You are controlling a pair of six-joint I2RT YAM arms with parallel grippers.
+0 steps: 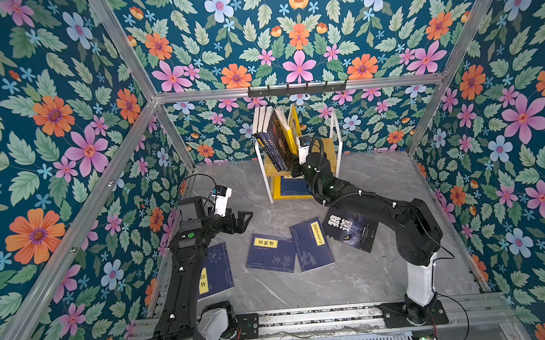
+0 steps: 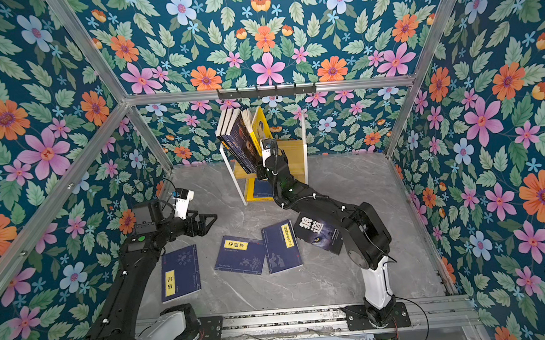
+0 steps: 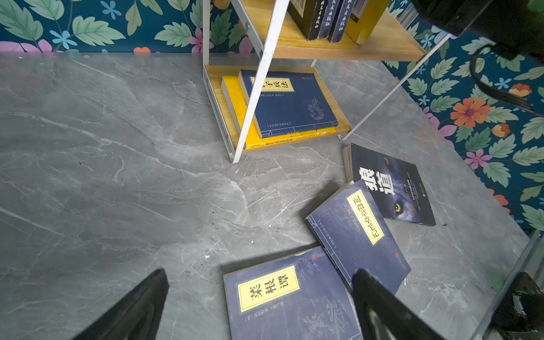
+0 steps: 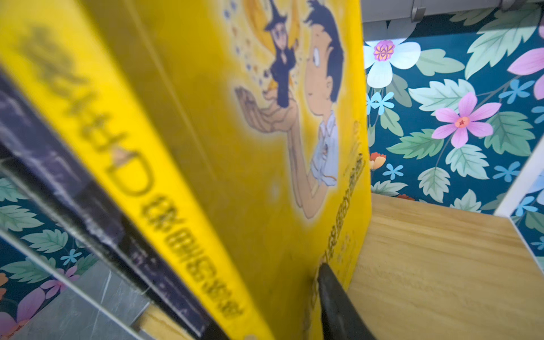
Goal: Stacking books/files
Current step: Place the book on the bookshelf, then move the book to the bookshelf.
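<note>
Roughly halfway: the right gripper (image 4: 268,297) is straddling a yellow book (image 4: 235,176) on the shelf (image 4: 426,265), grip unclear, while four books (image 1: 270,253) are lying on the table (image 1: 354,280) near the wide-open left gripper (image 1: 242,219)

Beside the leaning yellow book (image 4: 235,147), the upper shelf board (image 4: 441,265) is free. The bench (image 1: 242,186) is bare at its back-left part; three navy books (image 2: 239,255) and a black book (image 2: 318,236) cover its front-middle.
</note>
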